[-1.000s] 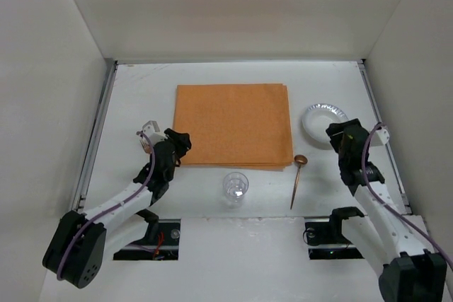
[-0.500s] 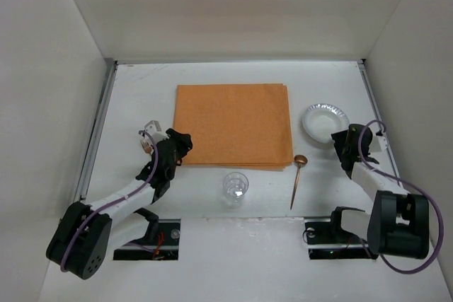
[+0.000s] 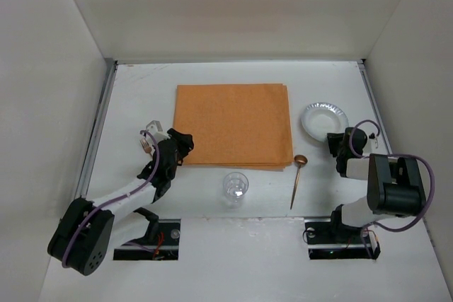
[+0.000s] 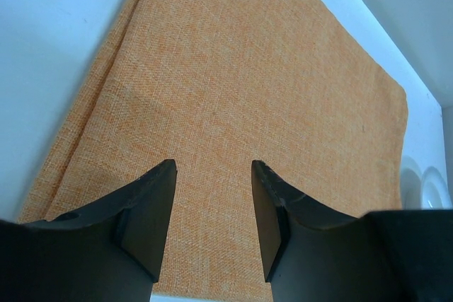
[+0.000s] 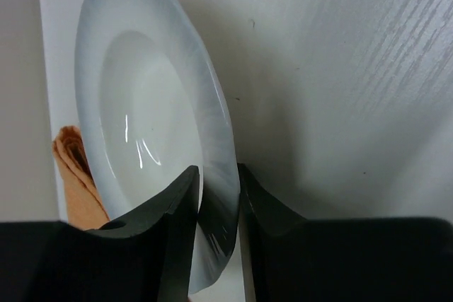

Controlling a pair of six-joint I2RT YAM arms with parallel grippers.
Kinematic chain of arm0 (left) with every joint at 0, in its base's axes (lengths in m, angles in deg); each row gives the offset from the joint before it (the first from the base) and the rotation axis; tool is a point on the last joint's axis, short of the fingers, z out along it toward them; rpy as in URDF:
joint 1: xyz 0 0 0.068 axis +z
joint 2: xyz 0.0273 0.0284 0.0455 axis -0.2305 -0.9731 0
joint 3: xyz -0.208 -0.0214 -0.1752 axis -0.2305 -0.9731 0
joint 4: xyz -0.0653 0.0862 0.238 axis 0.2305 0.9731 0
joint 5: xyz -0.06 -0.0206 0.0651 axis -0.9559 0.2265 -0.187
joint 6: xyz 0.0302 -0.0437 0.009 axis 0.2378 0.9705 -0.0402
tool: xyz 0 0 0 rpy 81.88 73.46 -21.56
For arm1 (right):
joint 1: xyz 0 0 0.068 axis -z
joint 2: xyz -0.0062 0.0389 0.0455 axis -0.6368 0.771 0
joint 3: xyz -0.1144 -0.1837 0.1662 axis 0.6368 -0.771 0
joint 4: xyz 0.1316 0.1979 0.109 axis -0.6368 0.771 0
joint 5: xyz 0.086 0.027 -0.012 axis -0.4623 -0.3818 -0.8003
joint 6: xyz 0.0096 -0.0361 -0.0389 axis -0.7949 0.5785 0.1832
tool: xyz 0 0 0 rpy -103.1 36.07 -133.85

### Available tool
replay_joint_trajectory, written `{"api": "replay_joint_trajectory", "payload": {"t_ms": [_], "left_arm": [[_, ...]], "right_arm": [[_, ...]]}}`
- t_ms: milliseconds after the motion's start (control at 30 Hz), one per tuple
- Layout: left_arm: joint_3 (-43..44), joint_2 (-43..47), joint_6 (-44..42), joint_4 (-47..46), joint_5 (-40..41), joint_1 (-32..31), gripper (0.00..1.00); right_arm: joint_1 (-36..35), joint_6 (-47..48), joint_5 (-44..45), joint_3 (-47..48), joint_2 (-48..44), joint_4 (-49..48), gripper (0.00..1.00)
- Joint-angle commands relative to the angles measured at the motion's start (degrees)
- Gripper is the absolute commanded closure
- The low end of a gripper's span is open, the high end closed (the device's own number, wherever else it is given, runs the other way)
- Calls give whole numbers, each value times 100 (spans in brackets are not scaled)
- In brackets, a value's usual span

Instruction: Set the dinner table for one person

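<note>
**Closing on the plate's rim on the right, hanging open over the mat on the left**

The right gripper (image 5: 216,206) is closing on the near rim of the white plate (image 5: 152,104). In the right wrist view the rim is running straight down between the two dark fingers (image 5: 173,228), and the left one is still standing a little off it. The rest of the plate is stretching away ahead of the fingertips, its well shining, and a corner of the orange mat (image 3: 233,124) is peeking out beyond it. From above, this gripper is sitting at the plate's near edge. The plate is lying flat on the dinner table (image 3: 138,90) just ahead of the fingertips, close to the right-hand rail.

The left gripper (image 4: 212,210) is standing released, its jaws well apart and holding nothing. It is hovering over the near left corner of the mat. Woven orange cloth is filling the gap between its fingers and spreading out ahead of them. The dinner table is showing white to the left of this gripper and is carrying everything else.

A clear glass (image 3: 236,187) is standing upright to the right of the left gripper and a little behind its fingertips, just off the mat's near edge. A brown spoon (image 3: 297,175) is lying flat to the left of the right gripper, apart from it. Its bowl is pointing toward the mat's near right corner, just beside it.
</note>
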Motion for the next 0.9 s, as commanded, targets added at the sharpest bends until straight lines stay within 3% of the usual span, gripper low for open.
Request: {"api": "replay_joint_trajectory", "payload": {"t_ms": [0,133,567,700,867], "left_arm": [[24,-22,48,-348,3,-4,56],[41,-57,22,-349,47,-48,56],[59,-136,-14,-419,117,-83,56],[50,-146,-5,-419,91,-22,56],[50,-137,-40,-419,126,-4,56]], "right_arm": [[41,-255,-177,-206,223,-842,72],[50,-300,-213,-329,-4,-1010,81],[-353,236,69,-4,-2122,333,84],[-1151,508,42,540,-2299,905,84],[-2487,597,-106,1427,-1511,959,84]]}}
